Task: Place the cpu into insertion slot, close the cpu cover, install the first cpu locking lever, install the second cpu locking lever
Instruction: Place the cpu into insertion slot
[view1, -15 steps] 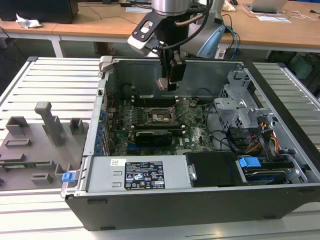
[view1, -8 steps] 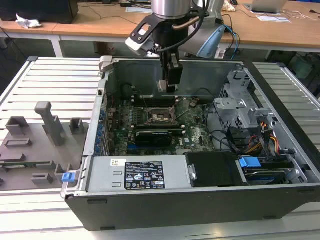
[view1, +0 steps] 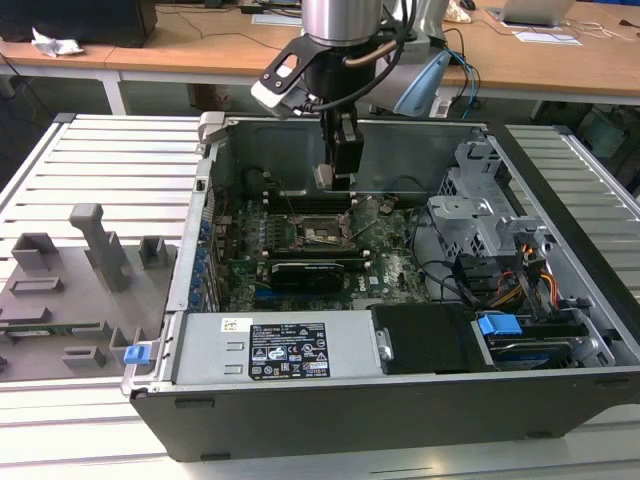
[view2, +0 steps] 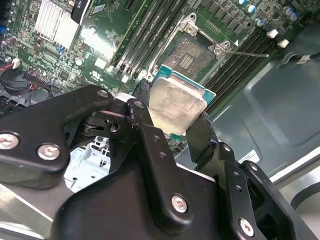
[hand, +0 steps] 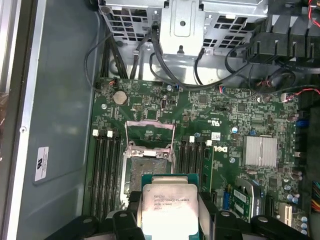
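Note:
My gripper hangs inside the open computer case, shut on the cpu by two opposite edges. Both wrist views show the cpu's silver metal face with a green rim, clamped between the black fingers. It is held a little above the motherboard. The insertion slot is bare and offset from the chip, not under it. The cpu cover is swung open beyond the slot. A thin wire locking lever sticks out beside the slot.
Memory slots flank the slot on both sides. A long black card lies in front of it, with the power supply nearer still. A metal drive cage and cables fill the exterior view's right. A grey fixture tray sits outside the case.

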